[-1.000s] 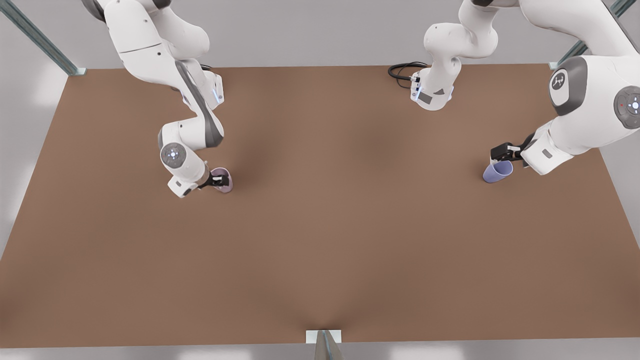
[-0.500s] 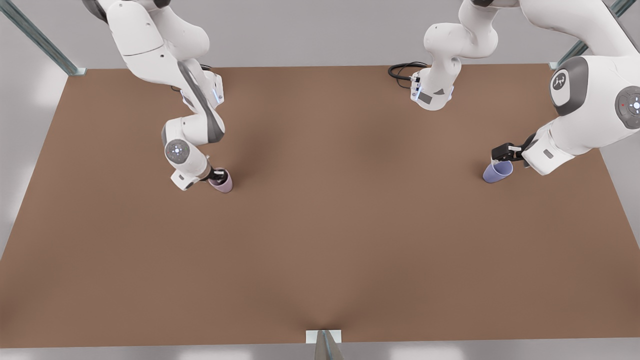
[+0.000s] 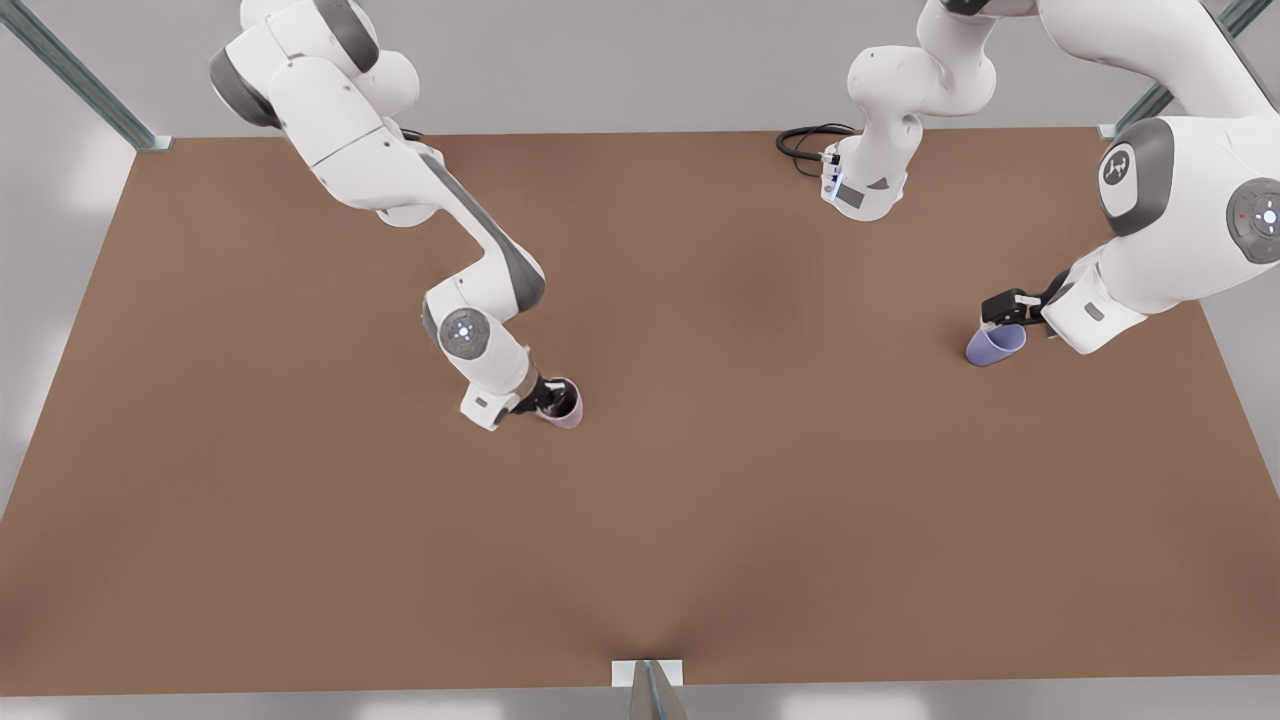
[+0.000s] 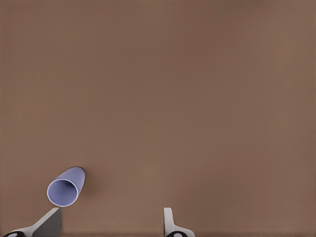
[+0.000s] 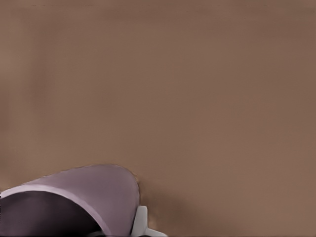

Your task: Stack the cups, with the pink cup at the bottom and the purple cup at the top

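Note:
The pink cup point(image 3: 564, 404) sits near the table's middle, a little to the front view's left, and my right gripper point(image 3: 545, 398) is shut on its rim. In the right wrist view the pink cup point(image 5: 84, 195) looms close, dark inside, with one fingertip point(image 5: 141, 221) against its outer wall. The purple cup point(image 3: 995, 344) is at the front view's right. My left gripper point(image 3: 1004, 312) hovers just behind it, open. The left wrist view shows the purple cup point(image 4: 66, 186) with its mouth towards the camera, just beyond one of the spread fingers point(image 4: 48, 224).
A brown table point(image 3: 700, 520) spreads wide around both cups. A black cable point(image 3: 805, 142) lies coiled at the back edge near an arm base. A metal post point(image 3: 650, 688) stands at the front edge's middle.
My right gripper has carried the pink cup towards the front view's right and nearer the front, to near the table's middle. The left gripper and the purple cup have barely moved.

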Controlling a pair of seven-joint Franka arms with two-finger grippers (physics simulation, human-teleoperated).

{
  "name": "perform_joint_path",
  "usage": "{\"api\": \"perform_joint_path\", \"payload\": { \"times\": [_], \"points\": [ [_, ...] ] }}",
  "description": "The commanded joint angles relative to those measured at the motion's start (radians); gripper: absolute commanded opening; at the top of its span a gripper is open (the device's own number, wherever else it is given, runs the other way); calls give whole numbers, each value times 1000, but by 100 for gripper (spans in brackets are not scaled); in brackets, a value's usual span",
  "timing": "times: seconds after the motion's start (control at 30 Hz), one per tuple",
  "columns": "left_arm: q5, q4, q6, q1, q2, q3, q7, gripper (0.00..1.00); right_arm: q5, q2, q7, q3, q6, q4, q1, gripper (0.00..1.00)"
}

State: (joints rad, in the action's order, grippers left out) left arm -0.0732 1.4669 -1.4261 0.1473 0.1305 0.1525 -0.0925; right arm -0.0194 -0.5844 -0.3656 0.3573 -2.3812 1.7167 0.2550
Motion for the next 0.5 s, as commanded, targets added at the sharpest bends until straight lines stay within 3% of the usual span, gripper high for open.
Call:
{"api": "perform_joint_path", "payload": {
  "times": [0.0,0.07,0.1,0.13,0.3,0.33,0.37,0.43,0.47],
  "points": [
    [1,0,1,0,-2,-1,0,100,-99,-198,-619,6,316,-325,88,21],
    [1,0,3,0,-3,-1,0,100,-103,-365,-654,2,369,-595,158,21],
    [1,0,3,0,-2,1,0,100,-102,-501,-654,-27,435,-840,228,21],
    [1,0,3,0,-2,1,0,100,-99,-592,-654,-38,416,-942,265,21],
    [0,0,0,0,1,-1,0,100,-99,-664,-645,-40,309,-1002,305,21],
    [0,0,0,0,6,-1,0,100,-99,-670,-645,-41,292,-1000,305,31],
    [-2,0,1,0,6,-1,0,100,-99,-669,-645,-41,290,-1000,305,61],
    [-2,-2,-2,0,9,-1,2,100,-99,-667,-645,-40,295,-1000,305,96],
    [-2,-2,-2,0,14,-1,0,100,-99,-667,-645,-40,298,-1000,305,100]
  ]
}}
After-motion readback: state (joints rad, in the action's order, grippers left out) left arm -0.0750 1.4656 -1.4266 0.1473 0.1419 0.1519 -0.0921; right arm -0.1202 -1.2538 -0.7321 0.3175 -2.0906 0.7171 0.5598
